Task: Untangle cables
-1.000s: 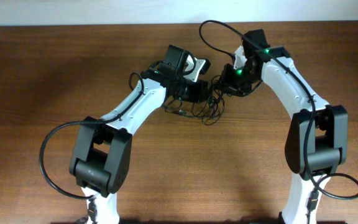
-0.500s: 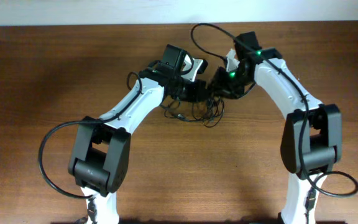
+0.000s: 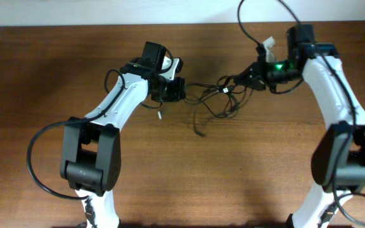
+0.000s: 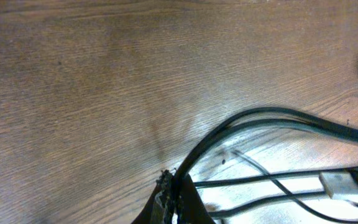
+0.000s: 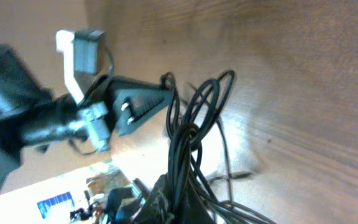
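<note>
My left gripper [image 3: 177, 90] is pressed together on the cables [image 3: 224, 95], and my right gripper [image 3: 253, 77] pinches the same bunch at its other end. The cables are thin, black and glossy. They hang strung between both grippers over the far half of the table [image 3: 43, 76], with a loose tangle of loops sagging onto the table and one strand trailing toward its near edge.
</note>
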Motion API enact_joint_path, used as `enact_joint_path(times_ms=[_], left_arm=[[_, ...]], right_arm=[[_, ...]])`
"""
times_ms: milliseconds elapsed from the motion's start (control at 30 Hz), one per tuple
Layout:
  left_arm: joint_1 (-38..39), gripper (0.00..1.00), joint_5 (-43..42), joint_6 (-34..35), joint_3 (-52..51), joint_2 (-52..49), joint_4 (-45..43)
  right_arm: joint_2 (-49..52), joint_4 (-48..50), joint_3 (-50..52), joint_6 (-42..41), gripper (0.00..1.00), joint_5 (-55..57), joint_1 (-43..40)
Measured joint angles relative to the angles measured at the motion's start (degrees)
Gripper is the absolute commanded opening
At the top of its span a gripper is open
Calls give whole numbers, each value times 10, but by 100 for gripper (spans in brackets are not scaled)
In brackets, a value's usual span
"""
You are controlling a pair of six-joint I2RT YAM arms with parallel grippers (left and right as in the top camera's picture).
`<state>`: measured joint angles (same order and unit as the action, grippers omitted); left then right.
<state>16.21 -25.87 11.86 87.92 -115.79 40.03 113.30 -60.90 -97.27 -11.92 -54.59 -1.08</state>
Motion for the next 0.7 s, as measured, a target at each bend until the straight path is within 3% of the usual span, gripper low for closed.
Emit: enact_joint_path(times_ms=[133,367,433,500,567,633,700], left_arm=[[11,0,12,-7,9,13,18],[16,0,31,-52,9,13,37],[6,0,36,-78,9,23,56],[-9,0,54,-100,9,62,65],[-23,1,71,-110,9,108,73],[-27,24,72,-115,11,148,89],[-26,38,57,-121,15,156,97]], right_arm=[[-9,-56,4,38,4,18,-52],[-9,-106,5,24,12,271,-11],[-9,-106,5,11,25,303,10],[-10,-109,5,1,55,343,17],[-10,-113,5,0,63,355,17],[-10,-116,5,-1,66,357,23],[-10,-117,5,1,68,350,27]])
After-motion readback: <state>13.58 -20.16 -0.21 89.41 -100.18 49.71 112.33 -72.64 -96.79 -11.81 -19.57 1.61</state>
